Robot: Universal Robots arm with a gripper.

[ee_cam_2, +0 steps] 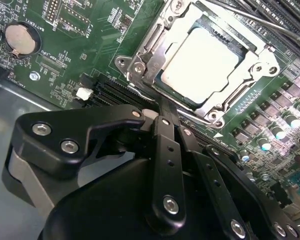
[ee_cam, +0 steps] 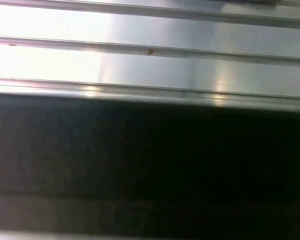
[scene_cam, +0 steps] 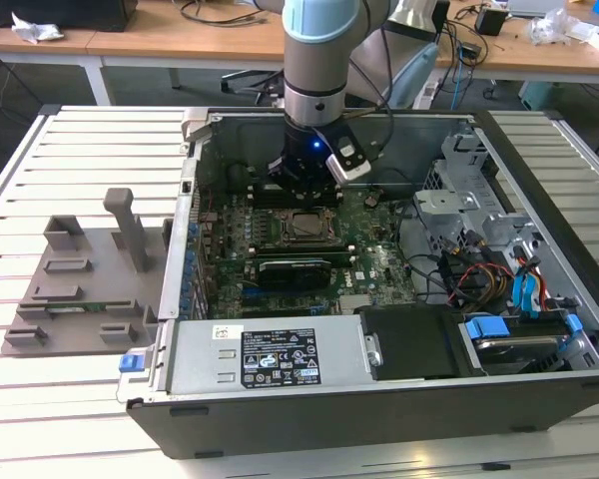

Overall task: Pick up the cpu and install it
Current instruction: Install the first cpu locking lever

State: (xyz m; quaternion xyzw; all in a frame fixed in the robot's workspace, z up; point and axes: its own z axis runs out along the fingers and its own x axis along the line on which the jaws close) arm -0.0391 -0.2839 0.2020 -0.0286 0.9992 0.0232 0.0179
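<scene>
You have one cpu (ee_cam_2: 200, 57) to look at, and it lies flat in the motherboard socket (ee_cam_2: 140, 65), inside the silver metal frame, its pale top plate facing up. In the exterior view the same chip (scene_cam: 305, 226) sits at the middle of the green motherboard (scene_cam: 379, 264) in the open computer case (scene_cam: 379, 399).

Your one gripper (ee_cam_2: 162, 107) hangs just beside the socket's edge, fingers drawn together with nothing between them, clear of the chip. In the exterior view the gripper (scene_cam: 304, 185) is low over the board, just behind the socket.

One round coin battery (ee_cam_2: 17, 37) sits well apart from the socket. One grey holder tray (scene_cam: 85, 289) rests on the slatted table (scene_cam: 40, 419), toward the exterior view's left of the case. A bundle of coloured cables (scene_cam: 479, 274) lies toward the exterior view's right.
</scene>
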